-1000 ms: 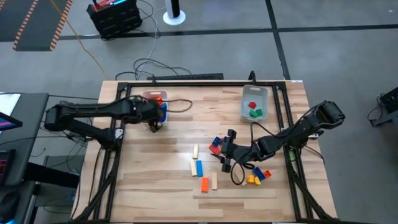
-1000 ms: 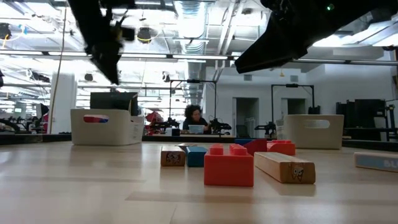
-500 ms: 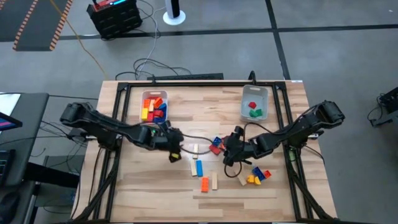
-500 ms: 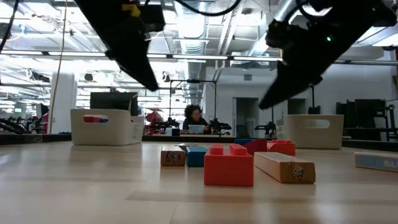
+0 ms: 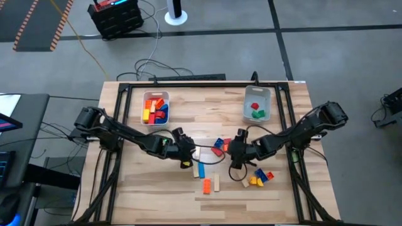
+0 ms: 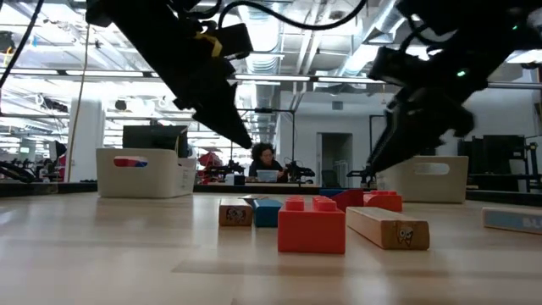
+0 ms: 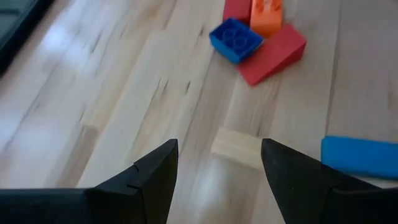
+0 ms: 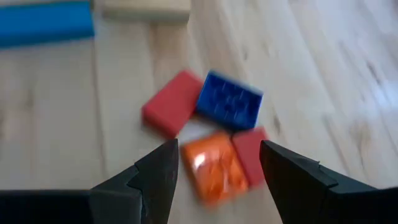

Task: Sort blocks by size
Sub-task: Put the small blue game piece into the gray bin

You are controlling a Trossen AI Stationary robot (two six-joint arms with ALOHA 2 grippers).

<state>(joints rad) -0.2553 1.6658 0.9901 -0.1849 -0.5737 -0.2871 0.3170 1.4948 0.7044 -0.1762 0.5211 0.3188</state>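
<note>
The middle of the table [image 5: 144, 182] is crowded. The left gripper [image 5: 186, 157] and the right gripper [image 5: 233, 149], both with fingers apart, hang close together, and between them lie a tan bar [image 5: 196, 152] and a cluster of red, blue and orange blocks [image 5: 218, 145]. Just in front lie a blue bar [image 5: 201, 169], an orange block [image 5: 206, 186] and another tan bar [image 5: 217, 182]. The near left part of the table is bare wood. Two bins [image 5: 155, 107] stand at the far edge, with bare wood between them.
</note>
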